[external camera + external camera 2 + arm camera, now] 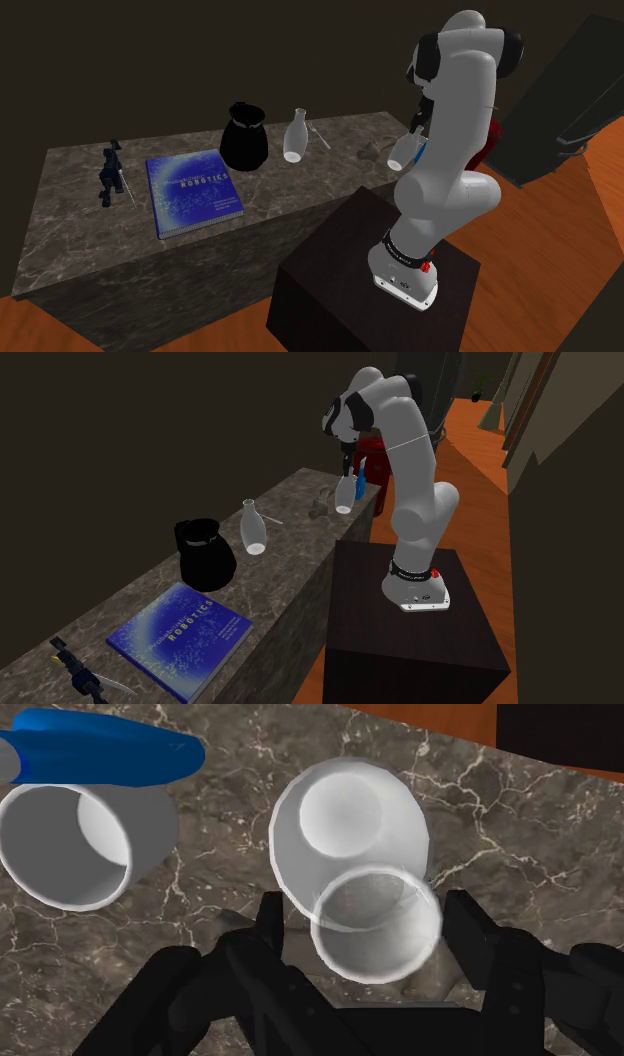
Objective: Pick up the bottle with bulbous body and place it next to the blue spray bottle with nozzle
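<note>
Jaws are open around the bottle (350, 834), one each side of the mouth, with the bulb below them. Bottle sits dead centre in the jaws, standing on the tabletop (520, 834). Spray bottle (100, 754) is just beside the jaws, off to one side and not touching the bottle, so placement looks nearly there by my read. Long axis runs along the jaws' approach line: mouth toward the wrist, base away toward the tabletop, roughly upright. Shoulder view hints at a slight lean, not sure. Risks: jaws are open around the mouth, not gripping, so the bottle can be knocked if the arm jerks. If the jaws knock it, it tips and then rolls; the tabletop edge is near, just past the bottle from the jaws. A sideways correction toward the spray bottle could knock its pale barrel over. A second white flask (293, 137) stands well apart from the jaws, no conflict.
</note>
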You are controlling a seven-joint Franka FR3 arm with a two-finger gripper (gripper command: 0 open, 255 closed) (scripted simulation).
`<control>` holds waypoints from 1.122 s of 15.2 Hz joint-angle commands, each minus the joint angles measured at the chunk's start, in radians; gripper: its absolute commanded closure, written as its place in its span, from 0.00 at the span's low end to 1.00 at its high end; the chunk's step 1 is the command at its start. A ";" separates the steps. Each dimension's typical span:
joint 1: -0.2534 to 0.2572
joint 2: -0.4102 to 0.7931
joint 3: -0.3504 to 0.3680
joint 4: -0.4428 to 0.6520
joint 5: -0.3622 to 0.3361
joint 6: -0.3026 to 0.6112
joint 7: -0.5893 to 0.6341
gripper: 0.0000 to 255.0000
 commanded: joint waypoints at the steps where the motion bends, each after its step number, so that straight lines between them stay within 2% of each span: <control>1: 0.000 0.000 0.000 0.000 0.000 0.000 0.000 0.00; 5: 0.000 0.000 0.000 0.000 0.000 0.000 0.000 0.00; 9: 0.019 -0.059 -0.029 0.048 -0.045 -0.097 0.027 0.00; 17: 0.019 -0.059 -0.029 0.048 -0.045 -0.097 0.028 0.00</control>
